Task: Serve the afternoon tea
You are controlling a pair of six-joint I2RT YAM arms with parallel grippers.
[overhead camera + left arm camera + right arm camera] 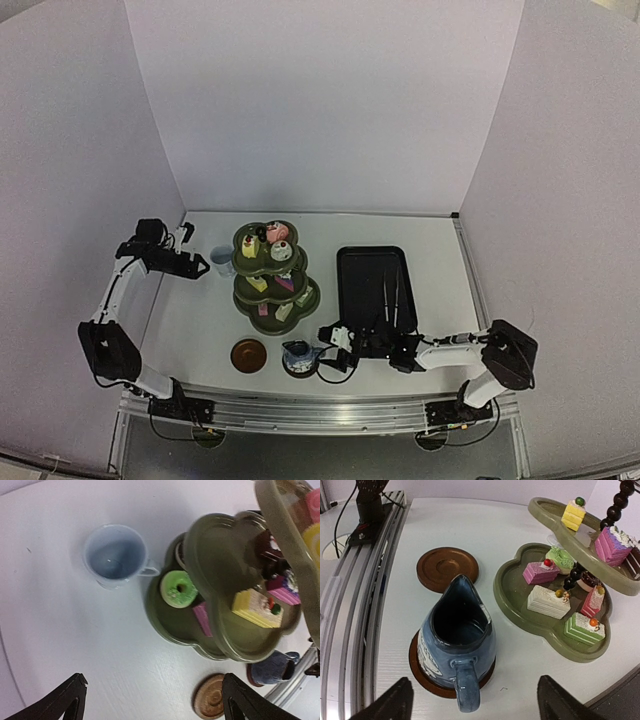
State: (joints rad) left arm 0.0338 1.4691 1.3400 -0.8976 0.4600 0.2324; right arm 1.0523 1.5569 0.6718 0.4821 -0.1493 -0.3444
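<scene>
Blue jug [457, 640], upright on a dark coaster [420, 672] near the front edge of the surface, just beside the green tiered stand [520, 615]. Its spout-to-handle axis runs in line with the right pincer [475, 702]: the spout points away, the handle towards it. The pincer is spread wide and holds nothing. The jug appears to be glazed ceramic, so probably stiff, slippery, brittle and fairly heavy; the handle or the body below the rim looks the safest hold. The left pincer [152, 695], likewise spread and empty, hovers near the light blue cup [116, 555].
</scene>
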